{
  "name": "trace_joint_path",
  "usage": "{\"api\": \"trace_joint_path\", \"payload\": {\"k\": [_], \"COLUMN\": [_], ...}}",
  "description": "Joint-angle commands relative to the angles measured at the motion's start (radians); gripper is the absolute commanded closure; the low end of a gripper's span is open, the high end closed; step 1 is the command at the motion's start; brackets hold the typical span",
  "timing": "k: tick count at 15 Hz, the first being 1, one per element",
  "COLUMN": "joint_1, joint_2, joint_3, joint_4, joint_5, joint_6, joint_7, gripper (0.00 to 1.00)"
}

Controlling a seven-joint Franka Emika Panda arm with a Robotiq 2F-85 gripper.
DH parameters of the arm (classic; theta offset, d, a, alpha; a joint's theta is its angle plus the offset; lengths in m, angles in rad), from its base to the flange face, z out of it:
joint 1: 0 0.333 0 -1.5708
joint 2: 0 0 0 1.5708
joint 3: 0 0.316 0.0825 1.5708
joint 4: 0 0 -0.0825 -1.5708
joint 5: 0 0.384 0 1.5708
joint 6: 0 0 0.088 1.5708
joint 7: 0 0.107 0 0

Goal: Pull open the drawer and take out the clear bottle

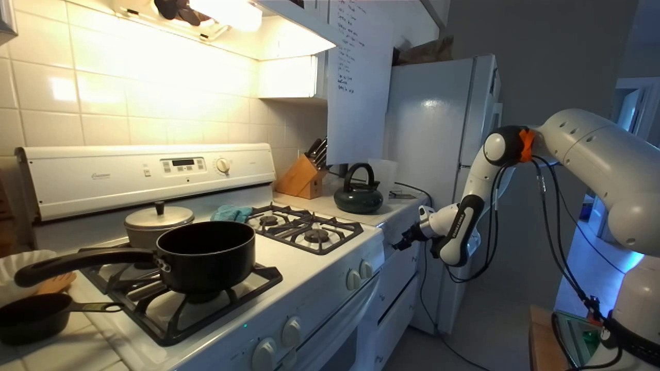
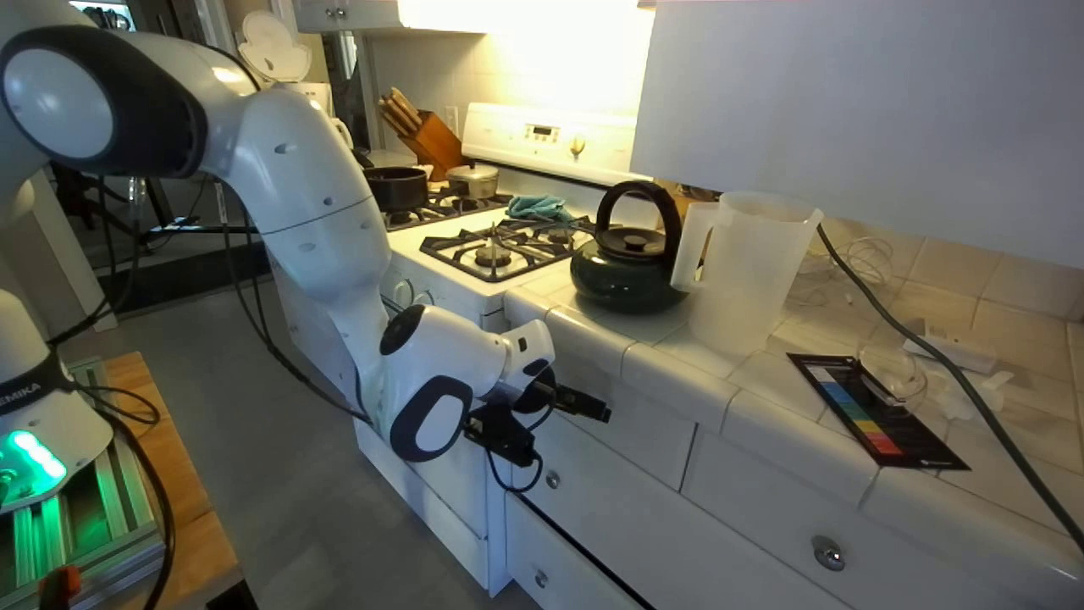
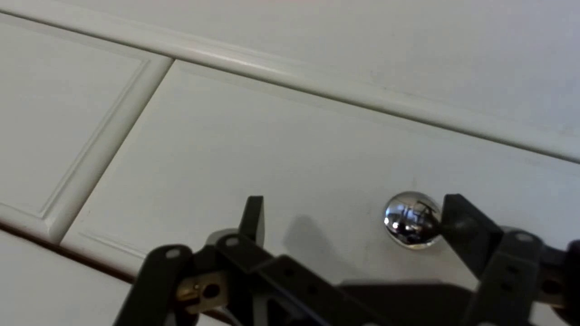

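Observation:
The drawer [image 2: 648, 436] has a flat white front just under the tiled counter edge, beside the stove, and it is shut. In the wrist view its front [image 3: 272, 145] fills the middle, with a round shiny metal knob [image 3: 411, 220]. My gripper [image 3: 353, 213] is open. The knob lies between its black fingers, close to the right one in the picture; I cannot tell whether they touch. The gripper is in front of the drawer in both exterior views [image 1: 398, 245] [image 2: 597, 408]. The clear bottle is hidden or out of view.
A dark kettle [image 2: 631, 263] and a frosted pitcher [image 2: 745, 275] stand on the counter above. A colour chart [image 2: 876, 415] lies to their right. The stove [image 1: 314, 281] is beside the drawer. A loose cable [image 1: 424, 288] hangs down the cabinet front.

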Motion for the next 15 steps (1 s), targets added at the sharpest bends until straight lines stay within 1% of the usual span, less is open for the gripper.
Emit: {"api": "trace_joint_path", "payload": {"k": [1,4,5,6,7,8,10,11,15], "joint_1": [0.002,0.006,0.007,0.006,0.006,0.006,0.006,-0.016,-0.03], "joint_2": [0.03,0.034,0.037,0.041,0.045,0.048,0.055,0.056,0.047], "joint_3": [0.001,0.005,0.006,0.006,0.007,0.008,0.009,0.036,0.05], "joint_4": [0.052,0.059,0.065,0.07,0.075,0.079,0.088,0.088,0.07], "joint_5": [-0.063,-0.087,-0.093,-0.1,-0.106,-0.113,-0.123,-0.125,-0.138], "joint_6": [0.012,0.009,0.007,0.005,0.003,0.002,-0.001,-0.016,-0.037], "joint_7": [0.049,0.065,0.07,0.075,0.08,0.085,0.096,0.079,0.096], "gripper": [0.0,0.0,0.04,0.15,0.29,0.32,0.47,0.55,0.82]}}
